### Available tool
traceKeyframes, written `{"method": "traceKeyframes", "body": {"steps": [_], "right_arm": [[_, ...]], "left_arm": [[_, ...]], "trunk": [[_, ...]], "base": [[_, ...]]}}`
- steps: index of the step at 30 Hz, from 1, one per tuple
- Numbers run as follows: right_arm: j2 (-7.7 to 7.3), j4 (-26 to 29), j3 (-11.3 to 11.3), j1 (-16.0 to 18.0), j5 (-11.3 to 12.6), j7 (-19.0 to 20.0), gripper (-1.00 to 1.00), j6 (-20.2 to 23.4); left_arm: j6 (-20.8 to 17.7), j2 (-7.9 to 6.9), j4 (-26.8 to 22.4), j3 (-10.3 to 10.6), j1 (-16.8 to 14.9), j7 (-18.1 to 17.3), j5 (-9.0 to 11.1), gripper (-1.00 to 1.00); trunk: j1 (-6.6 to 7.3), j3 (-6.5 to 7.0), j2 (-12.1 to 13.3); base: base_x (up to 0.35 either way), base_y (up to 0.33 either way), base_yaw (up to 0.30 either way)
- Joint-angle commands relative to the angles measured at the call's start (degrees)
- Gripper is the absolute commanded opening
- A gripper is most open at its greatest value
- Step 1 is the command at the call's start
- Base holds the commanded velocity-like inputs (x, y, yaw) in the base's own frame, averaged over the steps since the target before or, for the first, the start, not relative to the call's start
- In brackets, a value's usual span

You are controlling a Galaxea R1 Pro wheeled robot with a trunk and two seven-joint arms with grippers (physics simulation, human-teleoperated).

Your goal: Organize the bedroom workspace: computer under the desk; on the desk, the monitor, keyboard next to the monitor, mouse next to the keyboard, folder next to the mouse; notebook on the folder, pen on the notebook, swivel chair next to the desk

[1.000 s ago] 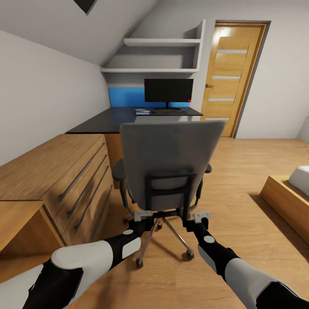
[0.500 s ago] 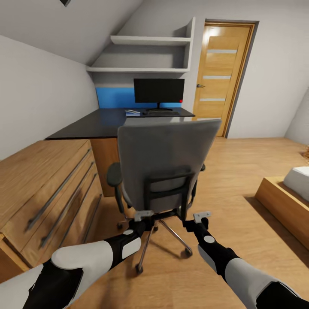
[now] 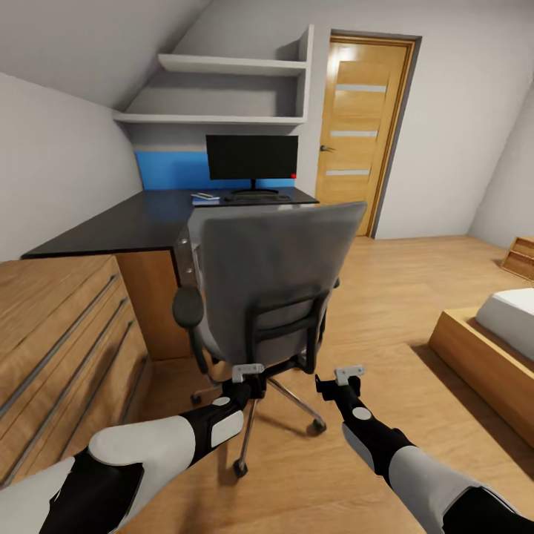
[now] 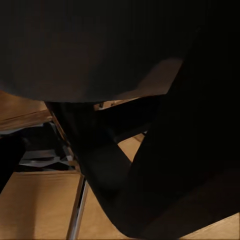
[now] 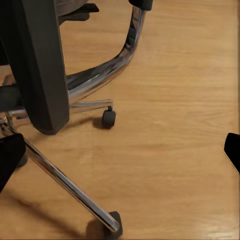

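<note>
The grey swivel chair [image 3: 271, 274] stands with its back to me, just in front of the black desk [image 3: 141, 219]. On the desk, before a blue wall panel, are the monitor [image 3: 252, 157], the keyboard [image 3: 256, 197] under it and a flat bluish item [image 3: 205, 197] to its left. My left gripper [image 3: 248, 377] is at the lower left of the chair's black back frame [image 4: 150, 150], which hides its fingers. My right gripper [image 3: 338, 382] [image 5: 120, 155] stands open beside the frame's right post [image 5: 40, 65], with a chrome chair leg and floor in view between its fingers.
A light-wood drawer unit [image 3: 59, 334] runs along the left, close to my left arm. A low wooden bed [image 3: 489, 348] lies at the right and a wooden door [image 3: 360, 126] stands behind the desk. The chair's chrome legs and castors [image 5: 108, 118] spread over the floor below my grippers.
The camera has advanced and swung right, so the room slid left. The chair has rolled closer to the desk with my grippers and turned a little, showing its left armrest.
</note>
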State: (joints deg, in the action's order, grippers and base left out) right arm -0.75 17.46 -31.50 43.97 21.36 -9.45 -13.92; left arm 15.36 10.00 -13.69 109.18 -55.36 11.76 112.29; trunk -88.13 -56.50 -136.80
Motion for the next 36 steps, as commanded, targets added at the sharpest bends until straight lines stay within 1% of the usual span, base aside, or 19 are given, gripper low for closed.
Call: {"method": "traceKeyframes", "body": {"steps": [1, 5, 13, 36], "right_arm": [[-0.04, 0.0, -0.5, 0.0, 0.4, -0.3, 1.00, -0.1], [-0.04, 0.0, -0.5, 0.1, 0.4, -0.3, 1.00, -0.1], [-0.04, 0.0, -0.5, 0.0, 0.4, -0.3, 1.00, -0.1], [-0.04, 0.0, -0.5, 0.1, 0.4, -0.3, 1.00, -0.1]], "left_arm": [[0.3, 0.00, -0.1, 0.4, -0.1, 0.4, 0.3, 1.00], [0.3, 0.00, -0.1, 0.3, -0.1, 0.4, 0.3, 1.00], [0.3, 0.00, -0.1, 0.3, -0.1, 0.4, 0.3, 1.00], [0.3, 0.00, -0.1, 0.3, -0.1, 0.4, 0.3, 1.00]], "trunk": [[-0.03, -0.05, 0.0], [-0.03, -0.05, 0.0], [-0.03, -0.05, 0.0], [-0.03, -0.05, 0.0]], "base": [[0.321, -0.043, -0.045], [0.288, -0.102, -0.017], [0.100, -0.019, -0.001], [0.315, 0.000, 0.000]]}}
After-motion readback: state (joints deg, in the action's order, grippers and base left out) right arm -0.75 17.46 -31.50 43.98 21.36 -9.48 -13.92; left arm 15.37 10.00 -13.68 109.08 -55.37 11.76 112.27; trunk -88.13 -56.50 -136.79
